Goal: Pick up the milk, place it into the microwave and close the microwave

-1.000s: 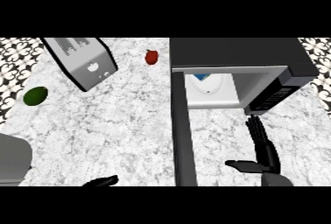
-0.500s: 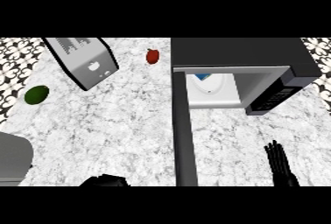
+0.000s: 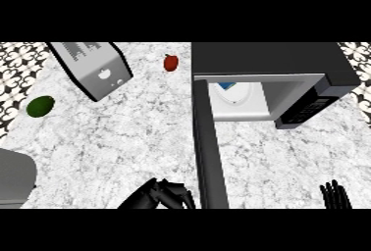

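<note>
Since the earlier frame the left hand (image 3: 161, 196) has come further up from the lower edge, close beside the open microwave door (image 3: 208, 147), and the right hand (image 3: 334, 193) has dropped back so that only its fingertips show at the lower right.

The left hand's fingers are curled and hold nothing that can be seen. The right hand's fingers stand straight and apart, touching nothing.

The milk (image 3: 233, 93) stands inside the microwave (image 3: 290, 63), in the left part of the cavity, just behind the hinge end of the door. The door is swung wide open, reaching out from the microwave's left front corner toward the lower edge of the view.

Left of the microwave on the marble table (image 3: 130, 142) lies a small red fruit (image 3: 171, 62); further left stands a silver toaster (image 3: 92, 68), and beyond it a green fruit (image 3: 40, 106). A grey object (image 3: 14, 179) shows at the left edge, well away from the microwave.
</note>
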